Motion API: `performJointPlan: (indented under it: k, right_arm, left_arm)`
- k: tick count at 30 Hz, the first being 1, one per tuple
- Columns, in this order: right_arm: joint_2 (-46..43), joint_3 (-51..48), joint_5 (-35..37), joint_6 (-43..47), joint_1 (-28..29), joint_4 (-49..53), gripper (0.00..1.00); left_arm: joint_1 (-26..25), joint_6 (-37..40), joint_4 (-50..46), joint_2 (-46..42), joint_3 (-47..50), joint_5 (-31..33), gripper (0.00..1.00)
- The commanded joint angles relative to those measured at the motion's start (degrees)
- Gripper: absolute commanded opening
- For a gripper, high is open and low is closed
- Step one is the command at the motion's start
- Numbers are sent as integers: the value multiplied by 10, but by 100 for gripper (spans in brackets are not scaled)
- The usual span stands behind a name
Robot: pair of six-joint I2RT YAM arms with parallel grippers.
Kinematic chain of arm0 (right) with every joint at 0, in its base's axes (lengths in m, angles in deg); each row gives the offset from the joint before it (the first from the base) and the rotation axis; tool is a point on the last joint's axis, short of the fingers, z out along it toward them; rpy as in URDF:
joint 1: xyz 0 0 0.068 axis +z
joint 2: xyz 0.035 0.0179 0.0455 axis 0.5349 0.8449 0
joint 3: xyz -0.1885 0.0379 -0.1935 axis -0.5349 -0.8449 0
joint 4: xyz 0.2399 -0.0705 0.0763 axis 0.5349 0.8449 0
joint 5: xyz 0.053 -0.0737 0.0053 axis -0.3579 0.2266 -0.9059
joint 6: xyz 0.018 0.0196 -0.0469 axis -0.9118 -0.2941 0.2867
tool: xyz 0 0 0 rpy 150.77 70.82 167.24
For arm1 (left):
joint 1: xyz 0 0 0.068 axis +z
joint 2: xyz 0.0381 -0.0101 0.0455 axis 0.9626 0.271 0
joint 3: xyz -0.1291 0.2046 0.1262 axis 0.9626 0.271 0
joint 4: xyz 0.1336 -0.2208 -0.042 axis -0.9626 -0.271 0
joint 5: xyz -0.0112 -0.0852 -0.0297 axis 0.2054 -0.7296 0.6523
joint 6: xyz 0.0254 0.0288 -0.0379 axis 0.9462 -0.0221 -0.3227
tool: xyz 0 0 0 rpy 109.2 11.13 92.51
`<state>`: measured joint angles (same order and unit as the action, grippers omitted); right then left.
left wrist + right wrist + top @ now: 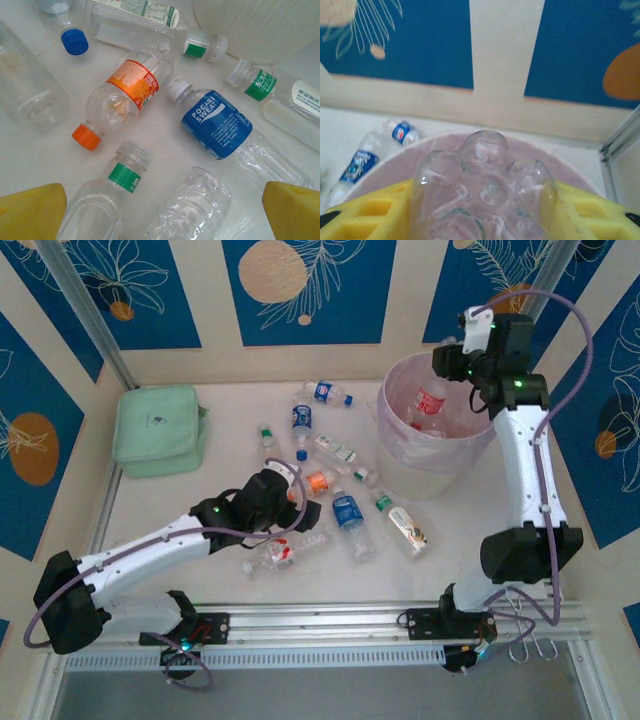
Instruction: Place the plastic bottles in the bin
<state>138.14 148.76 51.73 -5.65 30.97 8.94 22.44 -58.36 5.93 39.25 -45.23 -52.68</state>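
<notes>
Release is the step we are working on: our right gripper (482, 212) is clamping a clear ribbed bottle (482, 185) between its jaws, base pointing out past the tips. The bin (575, 167) is curving its pale rim around ahead of the jaws, its hollow lying beneath the bottle. We are judging it best to part the jaws fully in one go, low over the opening, so the light bottle is dropping inside rather than clipping the rim. Our left gripper (161, 212) is hanging with jaws spread wide. A crushed clear bottle (192, 205) and a green-labelled bottle (112, 197) are lying between them, with the orange-capped bottle (125, 95) and the Pocari Sweat bottle (217, 125) just ahead. We are advising it to centre on one bottle alone before closing.
</notes>
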Motion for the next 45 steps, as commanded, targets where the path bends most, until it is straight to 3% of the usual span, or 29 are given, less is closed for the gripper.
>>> performJointPlan:
  k: [1,17,20,23,32,37,45]
  right_arm:
    - [27,0,-18,0,4,50,0]
    - [152,-106,-26,-119,-10,43,1]
    - [163,-127,-35,-129,-11,28,15]
    - [164,-147,-40,-135,-12,13,45]
    - [125,-134,-82,-144,-36,26,71]
    - [81,-115,-100,-152,-48,49,97]
    - [-40,-120,-129,-163,-61,48,99]
  left_arm:
    - [7,-24,-8,-25,24,-7,100]
    - [43,-45,5,-21,58,0,100]
    - [55,-46,6,-15,55,-11,100]
    - [62,-41,6,-9,49,-13,100]
    - [78,-43,10,9,44,-26,100]
    - [83,-61,24,22,43,-39,100]
    - [96,-100,45,29,47,-31,100]
